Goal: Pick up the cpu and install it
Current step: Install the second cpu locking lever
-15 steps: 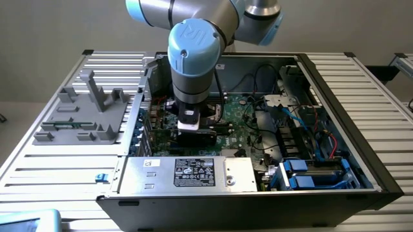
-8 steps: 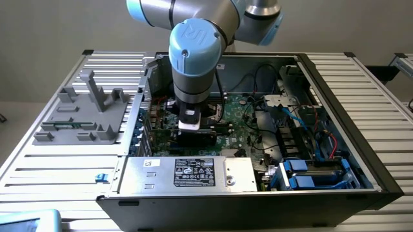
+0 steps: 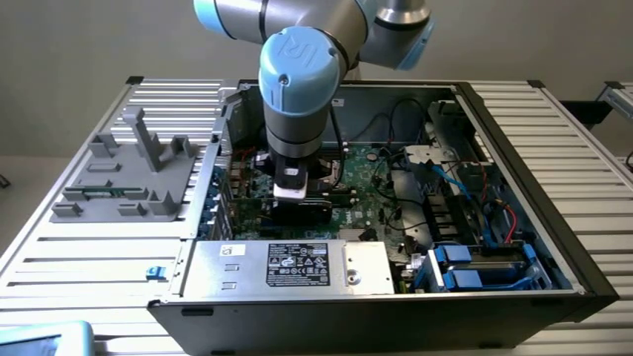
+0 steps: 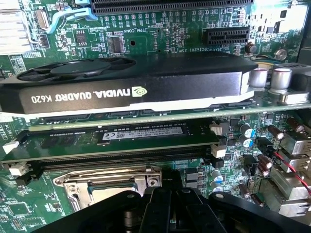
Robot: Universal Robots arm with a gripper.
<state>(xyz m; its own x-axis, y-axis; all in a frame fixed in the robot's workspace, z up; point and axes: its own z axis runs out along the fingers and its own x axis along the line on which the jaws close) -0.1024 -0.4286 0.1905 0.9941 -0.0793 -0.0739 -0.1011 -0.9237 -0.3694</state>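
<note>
My gripper (image 3: 293, 179) hangs low inside the open computer case, just over the motherboard (image 3: 371, 189). In the wrist view its black fingers (image 4: 163, 206) stand shut together over the edge of the dark socket with its metal frame (image 4: 99, 180). Inside that frame a flat grey surface (image 4: 111, 194) shows, partly covered by the gripper. I cannot tell whether that surface is the cpu, and I see nothing held between the fingers.
A black graphics card (image 4: 131, 87) and a memory stick (image 4: 121, 136) stand just beyond the socket. Cables (image 3: 416, 159), a drive cage (image 3: 465, 271) and the power supply (image 3: 292, 263) crowd the case. A grey parts holder (image 3: 129, 178) sits on the slatted table at the exterior view's left.
</note>
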